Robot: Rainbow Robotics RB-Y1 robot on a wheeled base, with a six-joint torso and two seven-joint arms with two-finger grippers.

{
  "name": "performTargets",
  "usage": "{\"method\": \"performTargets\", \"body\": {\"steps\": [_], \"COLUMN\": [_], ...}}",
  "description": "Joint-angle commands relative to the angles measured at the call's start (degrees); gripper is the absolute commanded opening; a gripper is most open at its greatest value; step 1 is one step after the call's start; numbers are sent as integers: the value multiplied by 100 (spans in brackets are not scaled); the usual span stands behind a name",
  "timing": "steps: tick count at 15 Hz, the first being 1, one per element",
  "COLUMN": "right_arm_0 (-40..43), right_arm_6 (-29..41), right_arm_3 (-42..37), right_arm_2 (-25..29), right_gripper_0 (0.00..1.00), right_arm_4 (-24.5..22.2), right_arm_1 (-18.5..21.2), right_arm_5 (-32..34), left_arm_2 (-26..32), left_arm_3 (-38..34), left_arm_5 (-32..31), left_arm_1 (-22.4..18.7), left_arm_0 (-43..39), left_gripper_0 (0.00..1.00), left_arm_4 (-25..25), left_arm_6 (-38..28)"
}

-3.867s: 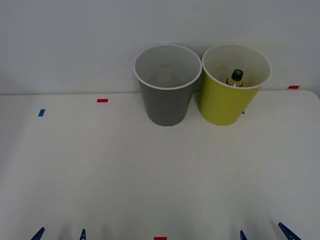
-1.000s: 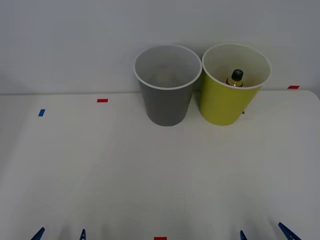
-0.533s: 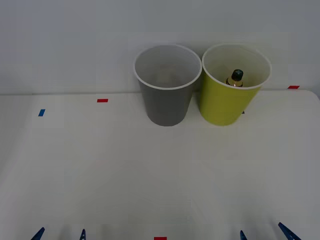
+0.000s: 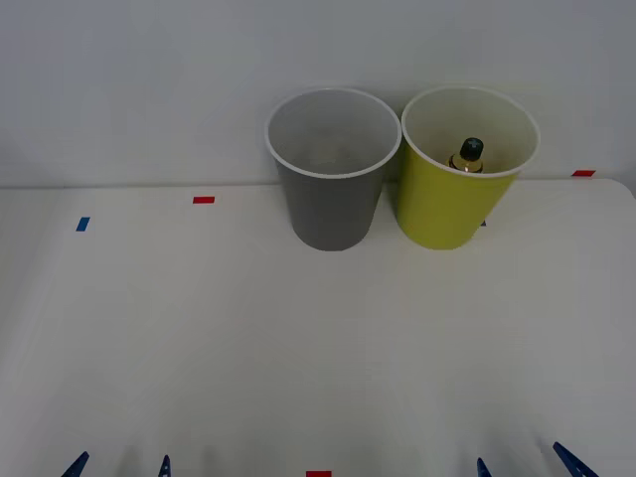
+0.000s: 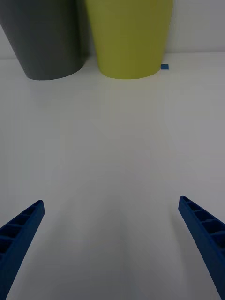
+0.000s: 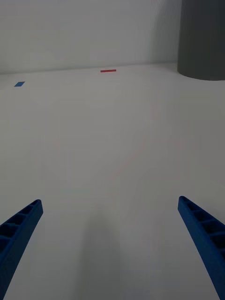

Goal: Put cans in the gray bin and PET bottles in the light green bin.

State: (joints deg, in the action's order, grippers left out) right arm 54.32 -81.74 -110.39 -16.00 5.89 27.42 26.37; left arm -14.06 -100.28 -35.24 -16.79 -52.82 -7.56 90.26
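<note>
Desk: white, wide, bare w/ tape marks only. No can or loose bottle seen on the open surface in front view or either wrist view.

Gray bin: upright at far edge of desk, roughly centre. Inside looks pale; contents cannot be made out from above. Stands just beside its neighbour, rims nearly touching.

Light green bin: upright, on the robot's right of the gray one, same size.

PET bottle: already inside the light green bin, standing approx. upright, long axis vertical, black cap up, leaning near the bin's front wall. Yellow body mostly hidden below rim.

Right hand: at near edge of desk, right side, fingers spread wide apart, nothing between them. Right wrist view: both bins straight ahead, well apart from the fingertips, green bin more in line w/ this hand.

Left hand: near edge, left side, also spread open and empty. Left wrist view: gray bin at far side, off to one edge.

Key relation: bottle lies far-forward and slightly inboard of right hand; right arm is clearly the nearer one to green bin, left arm nearer to gray.

Judgement: bottle step looks done. Nothing left on desk to pick, so sorting appears complete or waiting for next item. No grasp target at present.
</note>
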Motion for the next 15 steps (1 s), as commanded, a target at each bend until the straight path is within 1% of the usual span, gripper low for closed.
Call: {"method": "performTargets", "body": {"steps": [1,15], "right_arm_0": [0,0], "right_arm_6": [0,0], "right_arm_3": [0,0], "right_arm_2": [0,0], "right_gripper_0": [100,100], "right_arm_4": [0,0], "right_arm_1": [0,0], "right_arm_5": [0,0], "left_arm_2": [0,0], "left_arm_3": [0,0], "left_arm_5": [0,0], "left_arm_1": [0,0], "left_arm_0": [0,0], "left_gripper_0": [100,100], "left_arm_4": [0,0], "left_arm_6": [0,0]}}
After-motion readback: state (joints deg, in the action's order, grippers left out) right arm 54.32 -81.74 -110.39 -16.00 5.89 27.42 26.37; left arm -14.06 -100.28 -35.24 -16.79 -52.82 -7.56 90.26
